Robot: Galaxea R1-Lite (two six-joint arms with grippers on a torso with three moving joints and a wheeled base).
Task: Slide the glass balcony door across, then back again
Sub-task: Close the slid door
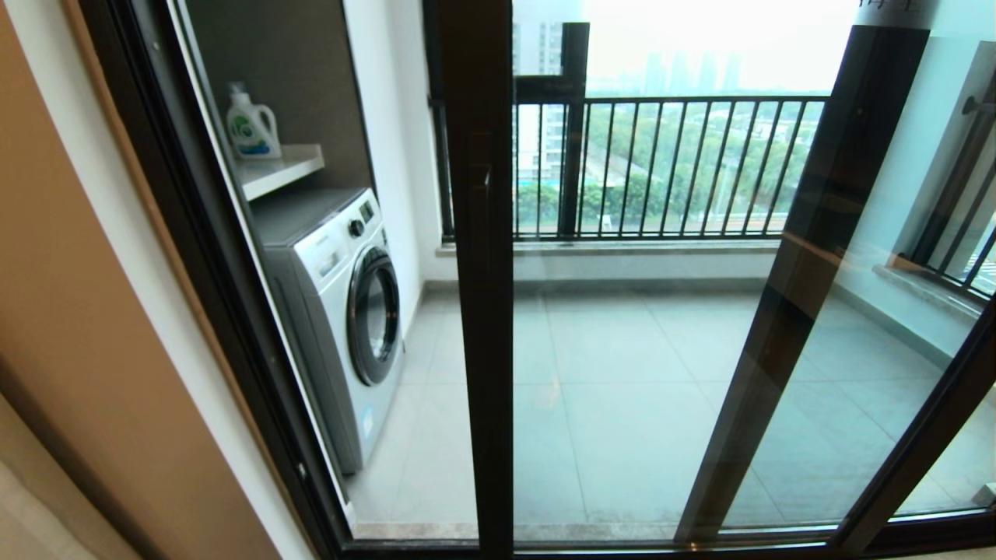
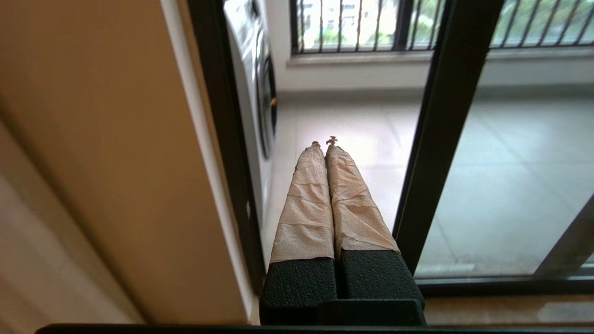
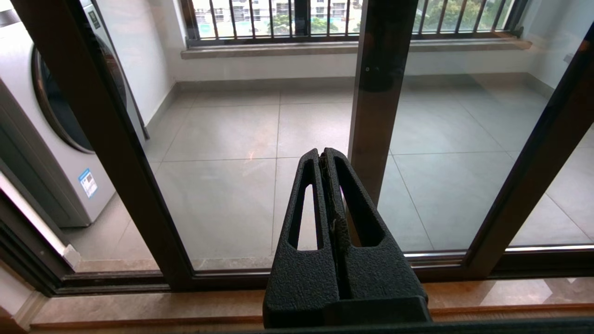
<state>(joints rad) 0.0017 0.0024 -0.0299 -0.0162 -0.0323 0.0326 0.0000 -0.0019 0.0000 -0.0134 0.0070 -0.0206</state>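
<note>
The door stands part-way across its track, its dark stile with the bar handle rising near the middle of the head view, glass stretching right from it and an open gap left of it. That gap runs from the stile to the fixed frame on the left, giving a clear look at the balcony beyond. Neither arm shows in the head view and neither touches the door. The left claw, its fingers wrapped in tan tape and pressed together on nothing, points into the gap, with the stile just to its right. The right claw, bare black fingers closed and empty, faces the glass, low over the sill. Closed fingers suit this job, it seems: a shut claw makes a blunt pusher against the stile's edge or a hook behind the handle. A second dark-framed panel without a handle leans across the right of the view. Beyond lies a grey tiled floor, a washer against the left wall, a detergent bottle on the shelf above it, and a black railing at the far end before hazy towers and trees. Tan wall frames the near left.
</note>
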